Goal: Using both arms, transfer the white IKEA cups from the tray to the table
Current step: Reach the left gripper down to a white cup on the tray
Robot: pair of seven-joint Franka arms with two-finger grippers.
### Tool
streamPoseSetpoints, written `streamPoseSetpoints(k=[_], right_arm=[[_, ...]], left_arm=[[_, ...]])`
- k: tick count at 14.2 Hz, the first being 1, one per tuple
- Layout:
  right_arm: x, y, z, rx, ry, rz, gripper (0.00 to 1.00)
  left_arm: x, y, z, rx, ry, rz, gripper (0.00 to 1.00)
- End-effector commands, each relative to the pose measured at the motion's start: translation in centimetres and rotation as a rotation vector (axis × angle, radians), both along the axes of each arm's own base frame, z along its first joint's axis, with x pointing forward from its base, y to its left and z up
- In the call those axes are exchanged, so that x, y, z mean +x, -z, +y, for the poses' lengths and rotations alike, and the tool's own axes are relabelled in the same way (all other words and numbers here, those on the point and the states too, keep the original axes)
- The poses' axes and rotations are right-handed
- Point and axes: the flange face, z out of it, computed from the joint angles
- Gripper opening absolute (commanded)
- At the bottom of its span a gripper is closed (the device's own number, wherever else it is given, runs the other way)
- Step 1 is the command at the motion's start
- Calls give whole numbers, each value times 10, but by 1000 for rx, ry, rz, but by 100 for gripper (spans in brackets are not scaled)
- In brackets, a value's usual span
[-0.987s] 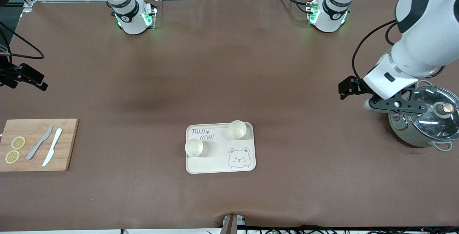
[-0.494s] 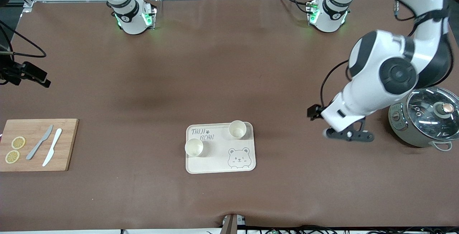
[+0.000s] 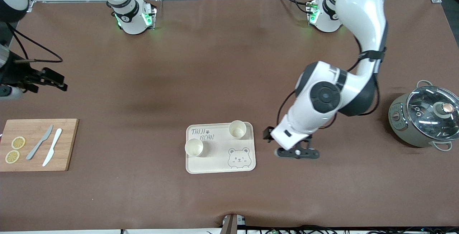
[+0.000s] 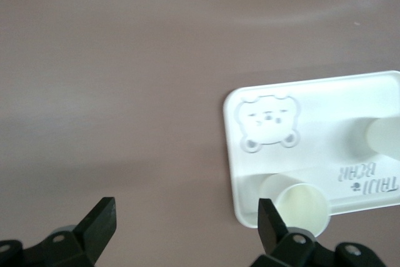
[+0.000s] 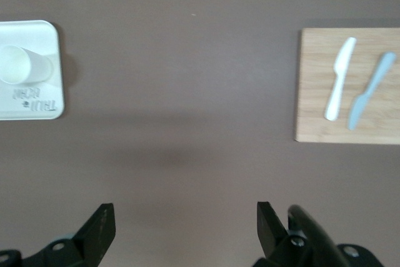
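Cups (image 3: 237, 129) (image 3: 194, 147) stand upright on the tray (image 3: 244, 167), one nearer the front camera than the other. Left gripper (image 3: 297, 153) hovers over bare table beside the tray, fingers spread, empty. Right gripper (image 3: 43, 80) hangs over bare table at the right arm's end, fingers apart.

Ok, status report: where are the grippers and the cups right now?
Left gripper open, empty, over the table beside the tray. Right gripper open, empty, above the table near the cutting board. Both cups upright on the tray. Nothing blocking.
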Motion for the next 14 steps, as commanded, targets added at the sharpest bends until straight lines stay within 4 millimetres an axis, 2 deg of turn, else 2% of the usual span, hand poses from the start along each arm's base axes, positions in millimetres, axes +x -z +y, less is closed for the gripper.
streamPoseSetpoints(k=[1, 2, 4, 6, 8, 12, 14], right_arm=[[23, 31, 21, 25, -6, 16, 100], [31, 45, 29, 35, 1, 24, 100], [42, 71, 41, 83, 87, 46, 100], [54, 96, 55, 107, 93, 49, 100], [64, 121, 68, 135, 159, 64, 100], [88, 155, 129, 129, 182, 49, 100], [96, 180, 154, 122, 217, 42, 100]], left_arm=[[-4, 37, -33, 3, -4, -6, 100], [-13, 48, -45, 11, 11, 8, 100], [-20, 66, -53, 24, 26, 31, 100], [-30, 91, -67, 43, 49, 58, 100], [-38, 97, -77, 47, 64, 64, 100], [-52, 127, -88, 80, 54, 99, 100], [-53, 136, -88, 86, 56, 106, 100]])
